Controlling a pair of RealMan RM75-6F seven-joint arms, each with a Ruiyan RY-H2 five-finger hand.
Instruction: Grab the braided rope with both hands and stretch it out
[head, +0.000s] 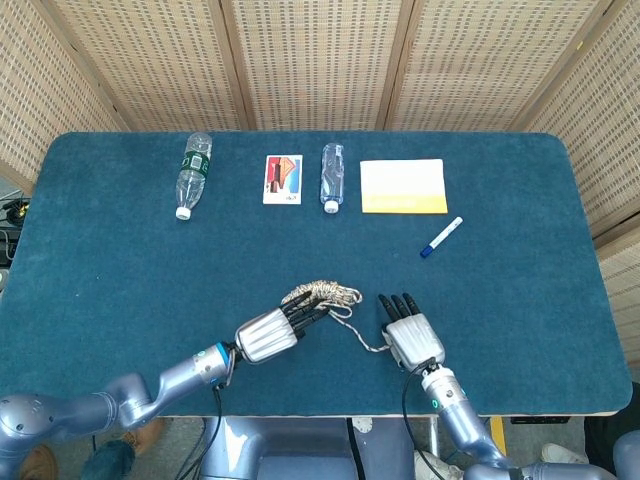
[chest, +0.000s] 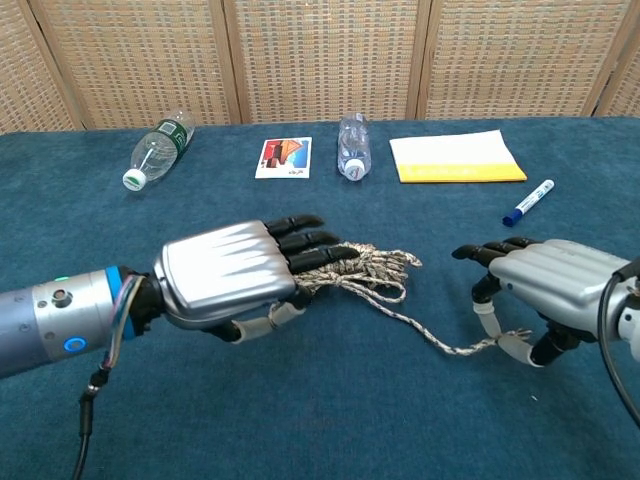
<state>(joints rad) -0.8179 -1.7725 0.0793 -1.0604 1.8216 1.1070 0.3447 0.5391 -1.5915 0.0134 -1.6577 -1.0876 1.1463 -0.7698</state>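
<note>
Near the table's (head: 100, 250) front edge, one end of the braided rope is gripped by the left hand (chest: 225, 275). Its other end is pinched by the right hand (chest: 545, 290) (other fingers spread). Two bottles (head: 192, 172) (head: 332, 174) lie capped along the back edge.

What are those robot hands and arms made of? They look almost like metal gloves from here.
Each robot hand, left and right, has a ridged, shiny silver shell over its back, with black fingers and pale pads underneath. The left arm is a smooth grey-silver tube with a blue ring at the wrist, small lit indicators, and a thin black cable hanging loose. A black cable also loops behind the right wrist.
</note>
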